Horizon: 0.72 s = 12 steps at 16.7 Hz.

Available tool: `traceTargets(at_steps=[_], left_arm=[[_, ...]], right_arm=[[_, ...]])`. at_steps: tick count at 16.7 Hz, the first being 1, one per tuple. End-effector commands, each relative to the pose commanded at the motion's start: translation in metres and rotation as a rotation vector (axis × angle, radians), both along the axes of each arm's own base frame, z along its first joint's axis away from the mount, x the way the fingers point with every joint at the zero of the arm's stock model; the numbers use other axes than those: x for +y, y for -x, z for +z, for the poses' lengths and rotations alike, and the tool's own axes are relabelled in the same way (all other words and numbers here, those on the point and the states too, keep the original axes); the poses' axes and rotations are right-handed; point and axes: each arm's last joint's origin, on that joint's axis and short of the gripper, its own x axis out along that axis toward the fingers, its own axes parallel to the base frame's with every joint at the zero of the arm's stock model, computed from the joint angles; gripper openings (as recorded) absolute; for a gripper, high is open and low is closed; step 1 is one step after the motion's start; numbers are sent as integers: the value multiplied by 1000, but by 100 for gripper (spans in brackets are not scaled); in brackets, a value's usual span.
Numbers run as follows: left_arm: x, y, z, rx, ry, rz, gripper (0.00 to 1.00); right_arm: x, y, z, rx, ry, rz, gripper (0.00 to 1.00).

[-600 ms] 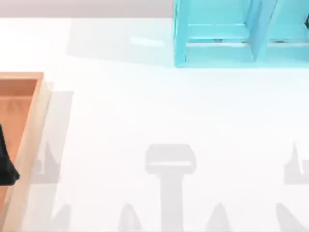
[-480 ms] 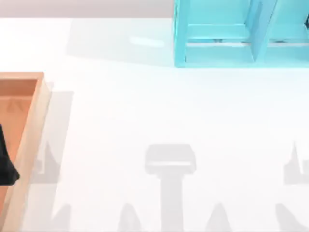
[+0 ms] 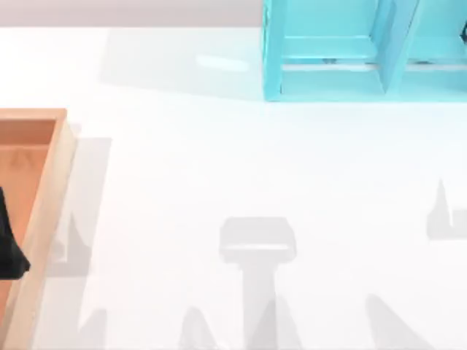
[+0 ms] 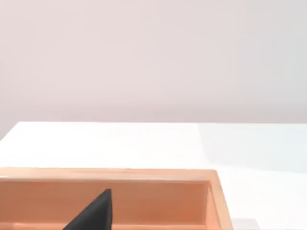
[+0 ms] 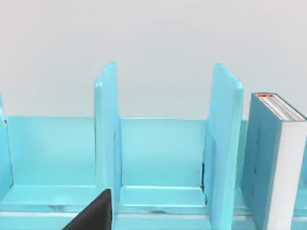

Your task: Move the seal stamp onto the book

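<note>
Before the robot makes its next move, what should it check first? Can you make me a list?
1. Is the book found? Ok: the book is in the cyan shelf, beside a divider.
2. Is the book lying flat for the stamp? Not ok: it stands upright on its end.
3. Is it known where the seal stamp is? Cannot tell.
4. Does the right hand face the shelf? Ok: the shelf is straight ahead of it.
5. Is the left hand out of the way? Ok: it is over by the wooden tray, away from the shelf.

No legible text or labels anywhere
</note>
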Motion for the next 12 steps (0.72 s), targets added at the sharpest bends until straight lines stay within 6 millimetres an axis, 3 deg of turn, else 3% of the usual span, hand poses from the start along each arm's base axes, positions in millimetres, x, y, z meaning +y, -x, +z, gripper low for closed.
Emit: traceTargets(at_steps=[3, 5, 9, 12], left_arm=[[0, 0, 0, 0, 0, 0, 100], [0, 0, 0, 0, 0, 0, 100], [0, 0, 0, 0, 0, 0, 100], [0, 0, 0, 0, 0, 0, 100]], right_arm=[[-11, -40, 20, 31, 6, -4, 100], [-24, -77, 17, 88, -1, -8, 100], [-59, -152, -23, 209, -33, -14, 100], [-87, -192, -61, 237, -47, -20, 100]])
